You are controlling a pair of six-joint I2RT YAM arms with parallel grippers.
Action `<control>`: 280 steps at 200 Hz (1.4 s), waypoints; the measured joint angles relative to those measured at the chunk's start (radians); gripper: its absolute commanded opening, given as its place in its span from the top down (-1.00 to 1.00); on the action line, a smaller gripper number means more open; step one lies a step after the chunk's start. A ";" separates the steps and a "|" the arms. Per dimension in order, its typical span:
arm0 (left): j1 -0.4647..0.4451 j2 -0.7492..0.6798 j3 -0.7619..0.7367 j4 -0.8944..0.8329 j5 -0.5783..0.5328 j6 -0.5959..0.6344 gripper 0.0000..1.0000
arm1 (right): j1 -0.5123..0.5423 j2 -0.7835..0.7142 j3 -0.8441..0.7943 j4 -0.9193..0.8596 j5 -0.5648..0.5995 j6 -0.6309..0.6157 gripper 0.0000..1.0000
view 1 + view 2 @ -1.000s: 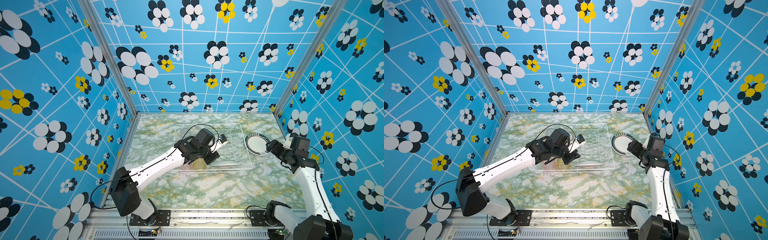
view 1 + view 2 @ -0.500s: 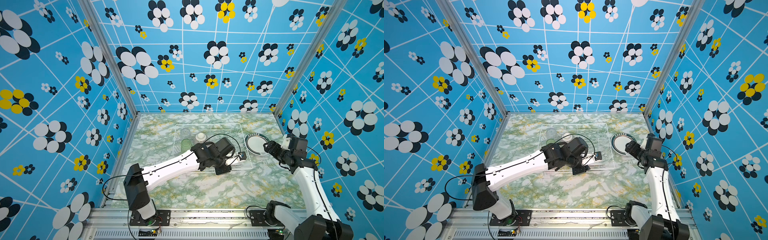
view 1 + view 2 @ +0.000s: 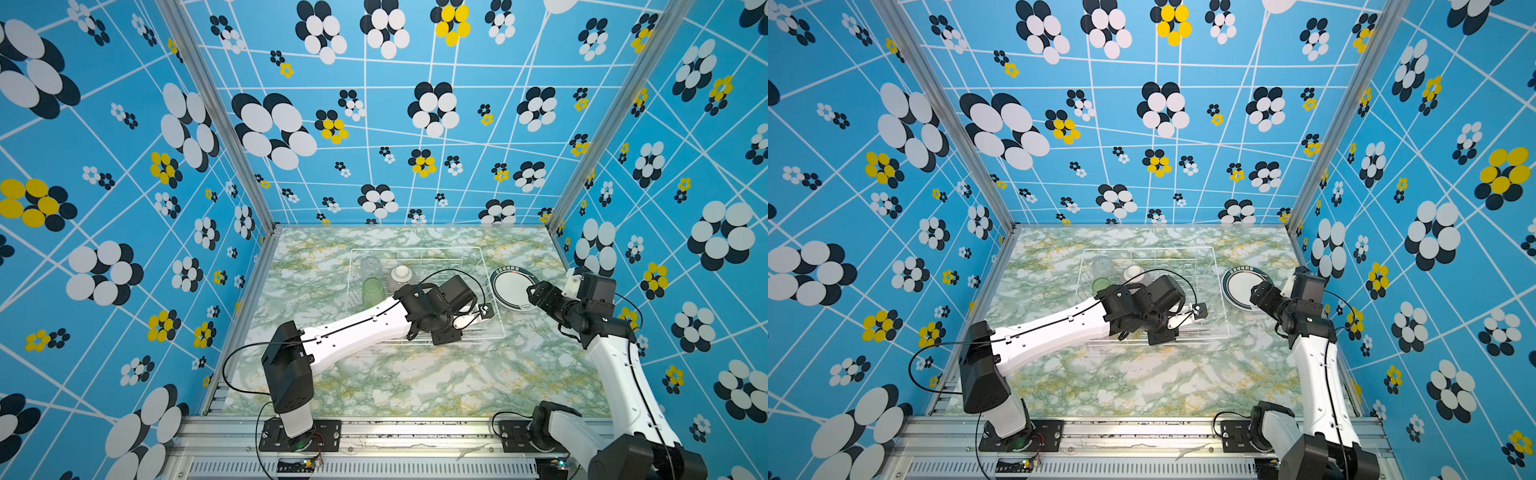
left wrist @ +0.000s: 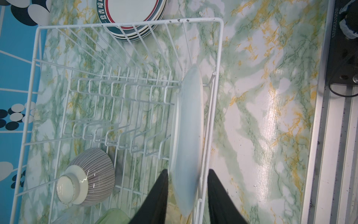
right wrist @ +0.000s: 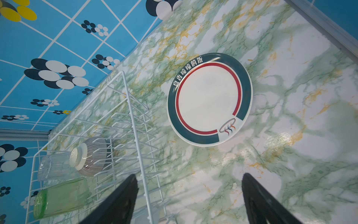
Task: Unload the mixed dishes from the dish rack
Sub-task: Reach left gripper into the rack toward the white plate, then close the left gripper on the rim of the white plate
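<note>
Left gripper [image 4: 187, 170]: jaws apart, straddling the rim of an upright round white plate [image 4: 190, 116], gap on one side
Plate: in the end slot of the white wire dish rack [image 4: 120, 108]
Right gripper [image 5: 189, 175]: spread wide, empty, above the green marbled bench [image 5: 290, 155] by the stacked dark-rimmed plates [image 5: 209, 99] beside the rack

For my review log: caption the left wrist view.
Left gripper straddling the last upright plate in the dish rack; stacked plates lie outside.
</note>
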 measured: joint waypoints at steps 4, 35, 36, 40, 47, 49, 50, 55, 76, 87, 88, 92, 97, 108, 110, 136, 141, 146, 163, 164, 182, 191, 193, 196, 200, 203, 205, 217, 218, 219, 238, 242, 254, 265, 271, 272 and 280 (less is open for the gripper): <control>0.000 0.003 0.005 -0.003 0.000 0.000 0.29 | 0.000 0.000 0.000 0.000 0.000 0.000 -0.72; -0.001 0.039 0.051 -0.019 0.001 0.014 0.29 | 0.000 0.000 0.000 0.000 -0.005 0.003 -0.72; -0.001 0.040 0.053 -0.020 0.001 0.015 0.29 | 0.000 0.000 0.000 0.000 -0.005 0.003 -0.72; -0.001 0.046 0.058 -0.026 0.001 0.018 0.29 | 0.000 0.000 0.000 0.000 -0.006 0.003 -0.72; -0.003 0.056 0.064 -0.032 0.001 0.020 0.29 | 0.000 0.000 0.000 0.000 -0.007 0.003 -0.72; -0.003 0.058 0.065 -0.033 0.001 0.021 0.29 | 0.000 0.000 0.000 0.000 -0.008 0.003 -0.72; -0.004 0.060 0.067 -0.035 0.001 0.021 0.29 | 0.000 0.000 0.000 0.000 -0.008 0.003 -0.72; -0.005 0.067 0.071 -0.040 0.001 0.023 0.30 | 0.000 0.000 0.000 0.000 -0.008 0.003 -0.72; -0.006 0.093 0.089 -0.062 -0.002 0.032 0.30 | 0.000 0.000 0.000 0.001 -0.008 0.004 -0.72; -0.006 0.105 0.101 -0.068 -0.008 0.038 0.32 | 0.000 0.001 0.000 0.001 -0.008 0.003 -0.72; -0.006 0.107 0.103 -0.069 -0.011 0.039 0.32 | 0.000 0.001 0.000 0.001 -0.008 0.003 -0.72; -0.006 0.111 0.108 -0.072 -0.016 0.040 0.32 | 0.000 0.002 0.000 0.001 -0.008 0.003 -0.72; -0.006 0.118 0.113 -0.072 -0.023 0.040 0.32 | 0.000 0.002 0.000 0.002 -0.008 0.004 -0.72; -0.006 0.132 0.125 -0.077 -0.039 0.045 0.33 | 0.000 0.002 0.000 0.003 -0.008 0.003 -0.72; -0.006 0.135 0.127 -0.077 -0.042 0.044 0.33 | 0.000 0.002 0.000 0.004 -0.008 0.004 -0.72; -0.006 0.163 0.149 -0.088 -0.079 0.049 0.35 | 0.000 0.002 0.000 0.007 -0.008 0.003 -0.72; -0.006 0.169 0.154 -0.091 -0.084 0.051 0.35 | 0.000 0.002 0.000 0.008 -0.008 0.003 -0.72; -0.006 0.174 0.161 -0.095 -0.090 0.052 0.36 | 0.000 0.002 0.000 0.008 -0.008 0.004 -0.72; -0.006 0.193 0.181 -0.100 -0.111 0.055 0.41 | 0.000 0.005 0.000 0.008 -0.008 0.003 -0.72; -0.006 0.195 0.182 -0.100 -0.112 0.056 0.41 | 0.000 0.005 0.000 0.008 -0.008 0.003 -0.72; -0.006 0.211 0.197 -0.107 -0.132 0.056 0.47 | 0.000 0.008 0.000 0.008 -0.008 0.003 -0.72; -0.006 0.218 0.202 -0.111 -0.139 0.058 0.49 | 0.000 0.009 0.000 0.008 -0.008 0.003 -0.72; -0.006 0.219 0.203 -0.111 -0.141 0.059 0.50 | 0.000 0.009 0.000 0.008 -0.008 0.003 -0.72; -0.006 0.221 0.205 -0.113 -0.143 0.059 0.50 | 0.000 0.010 0.000 0.008 -0.008 0.003 -0.72; -0.006 0.224 0.208 -0.114 -0.146 0.060 0.51 | 0.000 0.010 0.000 0.008 -0.008 0.003 -0.72; -0.006 0.226 0.210 -0.115 -0.149 0.059 0.52 | 0.000 0.010 0.000 0.008 -0.008 0.003 -0.72; -0.006 0.227 0.211 -0.115 -0.150 0.060 0.52 | 0.000 0.010 0.000 0.008 -0.008 0.003 -0.72; -0.006 0.233 0.221 -0.122 -0.157 0.060 0.55 | 0.000 0.011 0.000 0.010 -0.008 0.003 -0.72; -0.006 0.233 0.222 -0.122 -0.158 0.060 0.56 | 0.000 0.011 0.000 0.011 -0.008 0.003 -0.72; -0.006 0.234 0.223 -0.122 -0.158 0.060 0.56 | 0.000 0.011 0.000 0.011 -0.008 0.003 -0.72; -0.006 0.245 0.242 -0.133 -0.169 0.066 0.60 | 0.000 0.016 0.000 0.024 -0.007 0.003 -0.72; -0.006 0.246 0.245 -0.134 -0.171 0.066 0.62 | 0.000 0.016 0.000 0.026 -0.007 0.003 -0.72; -0.006 0.251 0.252 -0.138 -0.176 0.068 0.67 | 0.000 0.019 0.000 0.028 -0.007 0.003 -0.72; -0.006 0.257 0.259 -0.140 -0.183 0.069 0.68 | 0.000 0.019 0.000 0.030 -0.007 0.003 -0.72; -0.006 0.258 0.260 -0.140 -0.187 0.071 0.68 | 0.000 0.019 0.000 0.031 -0.007 0.003 -0.72; -0.006 0.259 0.260 -0.140 -0.187 0.070 0.69 | 0.000 0.019 0.000 0.031 -0.007 0.003 -0.72; -0.006 0.259 0.261 -0.140 -0.191 0.071 0.70 | 0.000 0.019 0.000 0.031 -0.007 0.003 -0.72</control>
